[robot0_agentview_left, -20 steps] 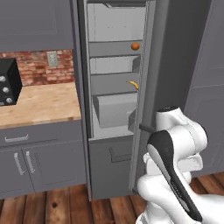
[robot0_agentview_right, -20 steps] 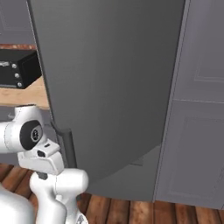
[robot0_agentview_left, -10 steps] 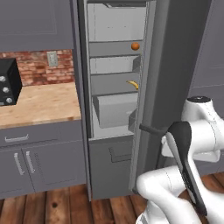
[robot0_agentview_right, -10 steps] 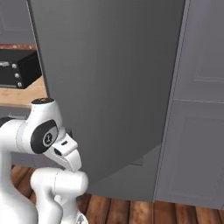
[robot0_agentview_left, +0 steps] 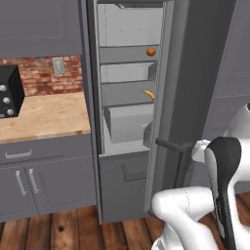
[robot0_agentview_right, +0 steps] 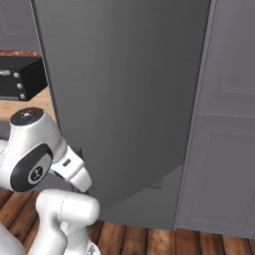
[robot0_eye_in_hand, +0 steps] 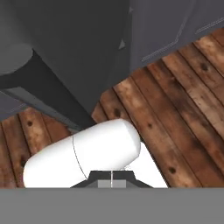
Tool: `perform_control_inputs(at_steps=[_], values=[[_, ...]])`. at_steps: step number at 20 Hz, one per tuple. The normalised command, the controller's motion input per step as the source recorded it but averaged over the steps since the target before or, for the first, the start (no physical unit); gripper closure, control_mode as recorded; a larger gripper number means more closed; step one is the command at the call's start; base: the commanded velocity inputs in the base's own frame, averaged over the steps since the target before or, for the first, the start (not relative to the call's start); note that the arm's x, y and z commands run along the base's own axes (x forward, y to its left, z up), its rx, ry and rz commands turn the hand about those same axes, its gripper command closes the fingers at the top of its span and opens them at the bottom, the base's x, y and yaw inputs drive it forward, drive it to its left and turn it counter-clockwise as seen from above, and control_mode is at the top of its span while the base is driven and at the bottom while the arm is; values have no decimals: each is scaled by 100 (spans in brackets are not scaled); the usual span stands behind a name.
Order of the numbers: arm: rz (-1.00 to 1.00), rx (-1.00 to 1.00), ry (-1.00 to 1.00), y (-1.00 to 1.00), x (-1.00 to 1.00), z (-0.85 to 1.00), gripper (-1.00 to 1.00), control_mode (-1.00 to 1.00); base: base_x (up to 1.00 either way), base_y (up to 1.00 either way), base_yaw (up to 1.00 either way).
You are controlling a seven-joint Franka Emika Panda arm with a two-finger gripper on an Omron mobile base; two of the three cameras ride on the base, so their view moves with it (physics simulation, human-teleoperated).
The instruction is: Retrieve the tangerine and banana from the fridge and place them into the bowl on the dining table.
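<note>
The fridge stands open, its dark door swung out toward me. On an upper shelf sits the tangerine, small and orange. One shelf lower lies the banana, above a pale drawer. My arm bends low to the right of the door's edge, beside the black handle. In the hand view the gripper is shut with nothing in it and looks down at the floor, with the dark handle to its upper left. The bowl and the dining table are out of view.
Left of the fridge runs a wooden counter over grey drawers and doors, with a black appliance on it. Grey panelled cabinets stand right of the door. Wooden floor lies below.
My arm has swung to the right, away from the door's edge. The fridge door and the fruit have stayed as they were.
</note>
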Motion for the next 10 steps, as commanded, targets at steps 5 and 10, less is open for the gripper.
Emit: perform_control_inputs(at_steps=[5, 10], values=[[0, -25, -42, 42, -66, 28, 100, -100, 0, 0, 0], [1, -30, -38, 78, -25, 14, 100, -100, 0, 0, 0]])
